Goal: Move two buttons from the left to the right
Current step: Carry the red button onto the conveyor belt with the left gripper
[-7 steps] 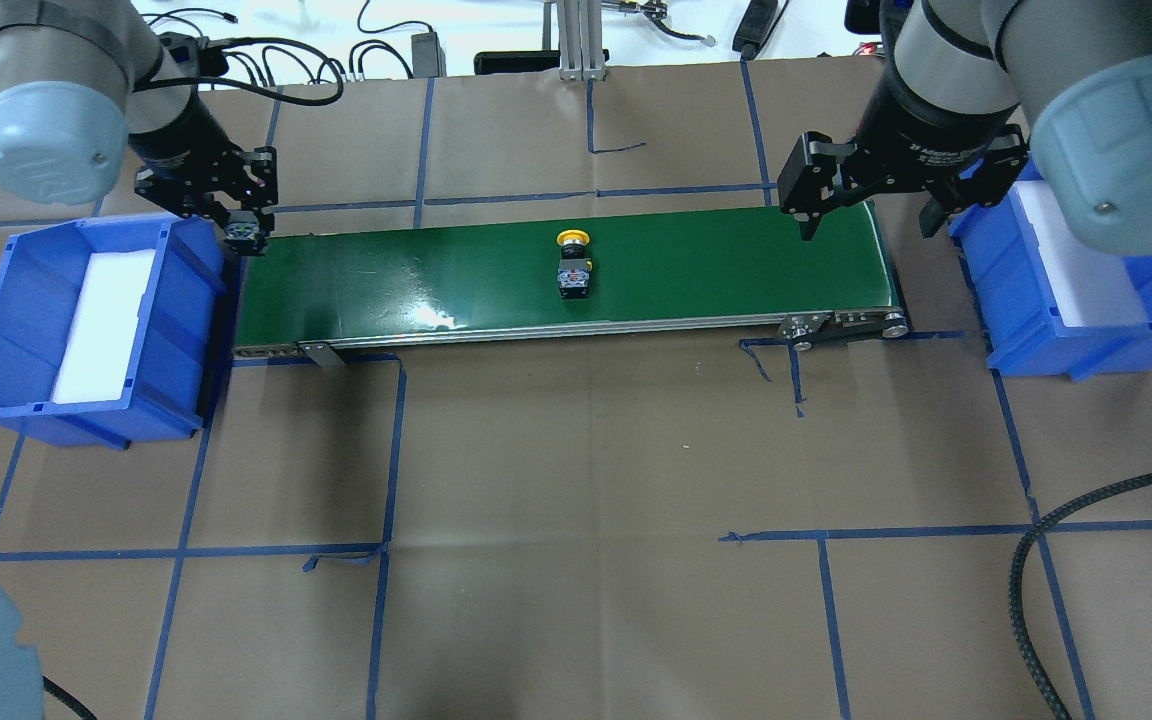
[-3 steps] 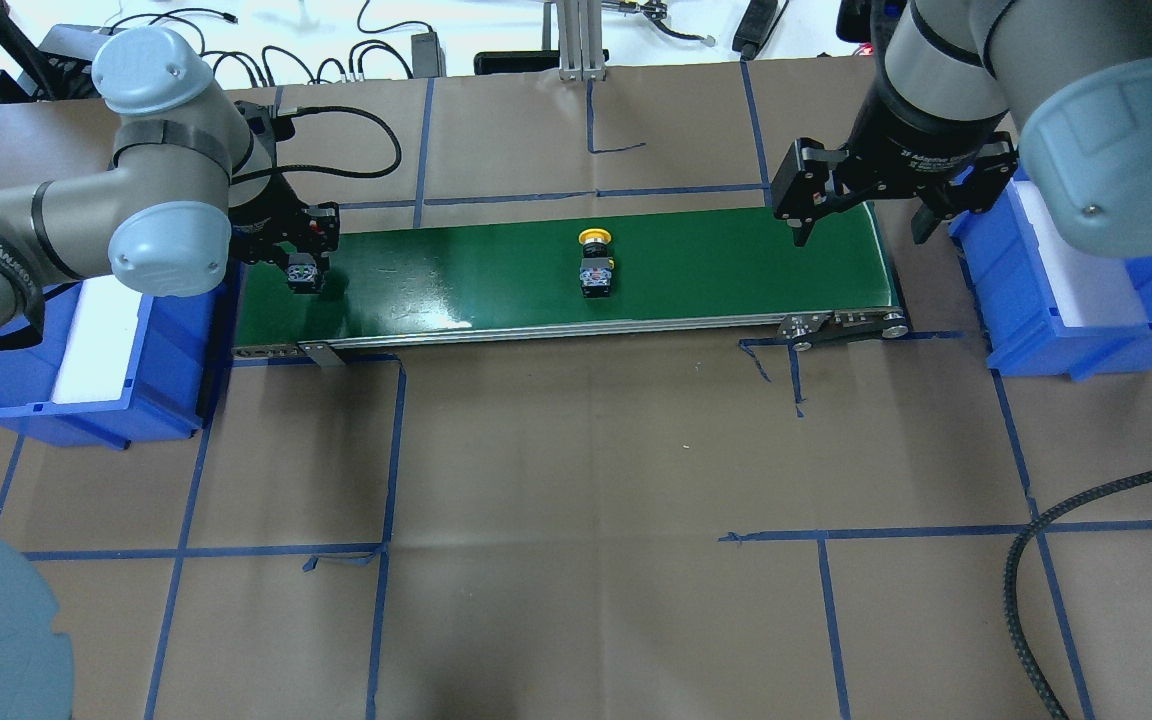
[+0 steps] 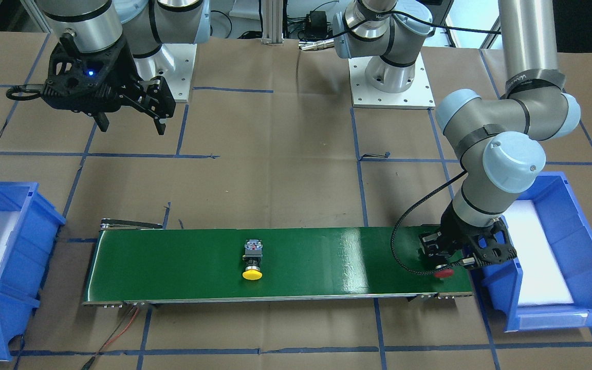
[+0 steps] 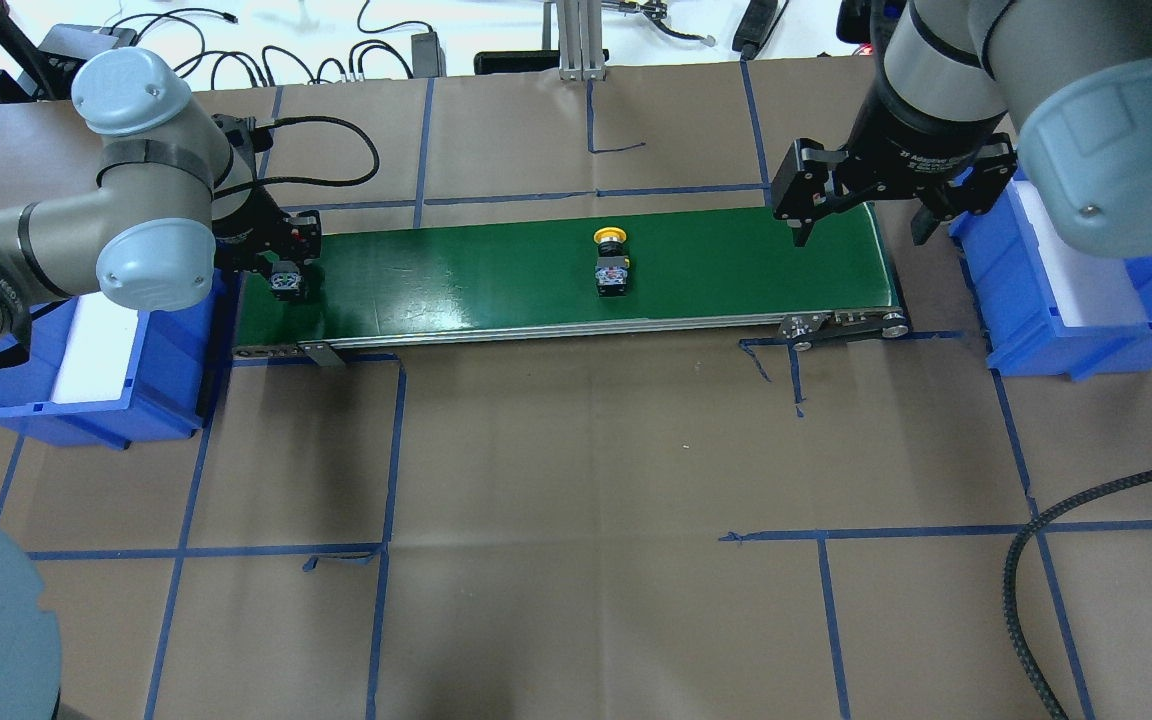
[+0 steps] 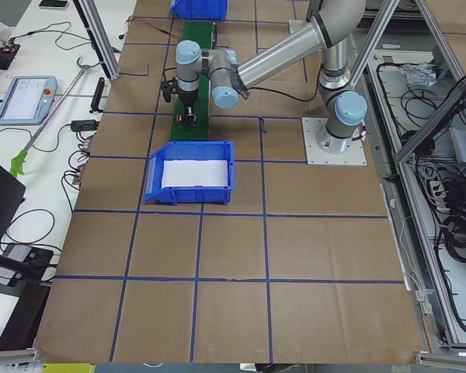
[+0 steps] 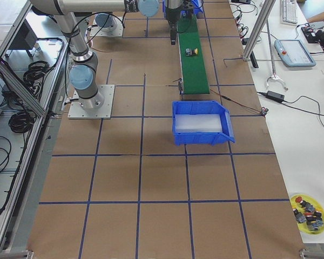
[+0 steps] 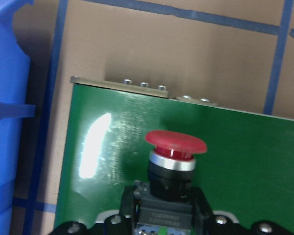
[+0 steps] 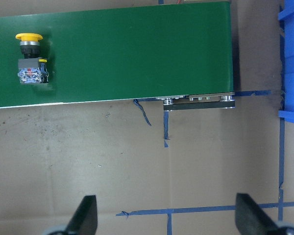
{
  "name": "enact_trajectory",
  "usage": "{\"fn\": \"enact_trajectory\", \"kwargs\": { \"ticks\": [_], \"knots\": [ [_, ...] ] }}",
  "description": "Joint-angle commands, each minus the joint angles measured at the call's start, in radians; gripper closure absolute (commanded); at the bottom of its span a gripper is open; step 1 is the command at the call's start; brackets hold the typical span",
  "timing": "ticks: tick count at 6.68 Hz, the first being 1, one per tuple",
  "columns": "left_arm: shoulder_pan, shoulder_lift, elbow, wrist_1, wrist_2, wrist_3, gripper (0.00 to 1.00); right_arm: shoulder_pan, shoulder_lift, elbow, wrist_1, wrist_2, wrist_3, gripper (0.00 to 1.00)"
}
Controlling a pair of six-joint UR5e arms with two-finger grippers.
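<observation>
My left gripper (image 4: 286,277) is shut on the red-capped button (image 7: 175,143), gripping its black-grey body low over the left end of the green conveyor belt (image 4: 456,270). I cannot tell whether the button touches the belt. It also shows in the front-facing view (image 3: 443,273). The yellow-capped button (image 4: 612,265) lies on its side near the belt's middle and also shows in the right wrist view (image 8: 30,58). My right gripper (image 4: 861,228) is open and empty, raised over the table in front of the belt's right end.
A blue bin (image 4: 86,400) with a white foam liner stands off the belt's left end, under my left arm. A second blue bin (image 4: 1086,340) stands off the right end. A black cable (image 4: 1026,580) lies at the front right.
My left gripper moved down with the red button over the belt's left end. The yellow button moved right along the belt. The right gripper barely moved.
</observation>
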Motion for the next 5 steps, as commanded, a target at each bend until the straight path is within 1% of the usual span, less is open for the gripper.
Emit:
{"fn": "enact_trajectory", "kwargs": {
  "ticks": [1,2,3,4,5],
  "knots": [
    [0.004,0.001,-0.009,-0.008,0.000,-0.011,0.99,0.000,0.000,0.000,0.000,0.000,0.002,0.00],
    [0.004,0.009,-0.027,-0.007,-0.007,-0.025,0.93,0.000,0.000,0.000,0.000,0.000,0.002,0.00],
    [0.004,0.007,-0.029,-0.004,-0.009,-0.025,0.60,0.000,0.000,0.000,0.000,0.000,0.002,0.00],
    [0.004,0.001,-0.024,0.005,-0.012,-0.025,0.01,0.000,0.000,0.000,0.000,0.000,0.002,0.00],
    [0.004,0.007,0.001,0.002,-0.009,-0.023,0.00,0.000,0.000,0.000,0.000,0.000,0.002,0.00]
  ]
}}
